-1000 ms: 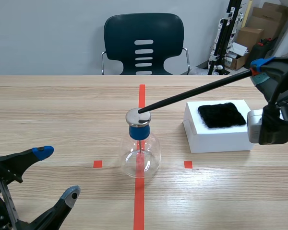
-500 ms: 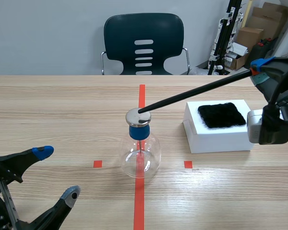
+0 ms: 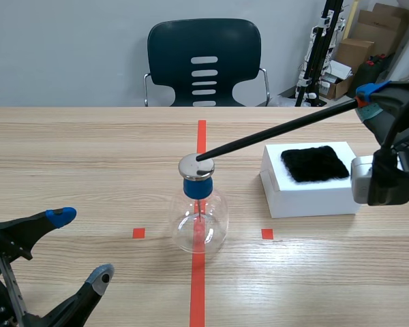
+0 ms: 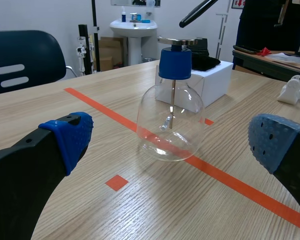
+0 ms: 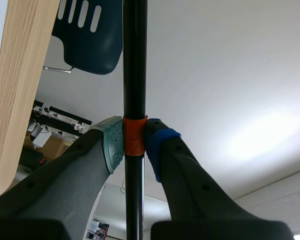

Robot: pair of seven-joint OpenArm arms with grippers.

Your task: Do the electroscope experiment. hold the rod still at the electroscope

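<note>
The right gripper clamps the long black rod at its orange band; the rod's tip sits at the metal plate of the clear glass, blue-stoppered electroscope on the pale wooden table. The left gripper gapes wide, empty

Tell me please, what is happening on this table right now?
The right gripper is shut on a black rod and holds its far tip at the metal top plate of the glass electroscope. Whether the tip touches the plate is not clear. The left gripper is open, low and near the robot, holding nothing. A black cloth lies on a white box beside the electroscope.
</note>
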